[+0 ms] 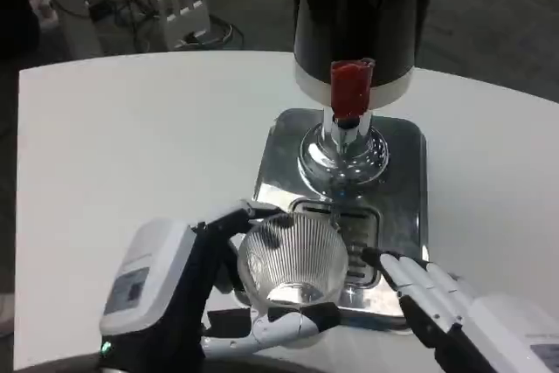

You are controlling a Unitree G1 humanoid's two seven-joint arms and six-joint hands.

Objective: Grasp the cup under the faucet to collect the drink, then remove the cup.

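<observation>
Holding: my left hand (188,290) is wrapping its fingers round the clear ribbed cup (293,259); thumb round the side nearest me, other fingers curling round the far side; so yeah, it's gripping the cup

Cup spot: it's held up above the near edge of the shiny steel drip tray (402,141), over the slotted grille (354,229); looking a bit short of the faucet (345,137), not straight under the spout as far as I can tell

Right hand: my right hand (428,294) is held up just beside the cup with its fingers straight and together, tips pointing at the grille; holding nothing

Doing it well: I'm guessing the trick is keeping the cup upright while nudging it forward until the mouth is sitting right below the spout; the ribbed plastic is probably thin, so I'm going easy on the squeeze; the red tap handle (351,85) will need working once the cup is lined up, and the free right hand looks like the one for that

Risk: tilting toward me would be spilling the drink on the white table (131,146)

Count: one cup; one dispenser (354,6) with one faucet and one red handle; one tray; two hands
</observation>
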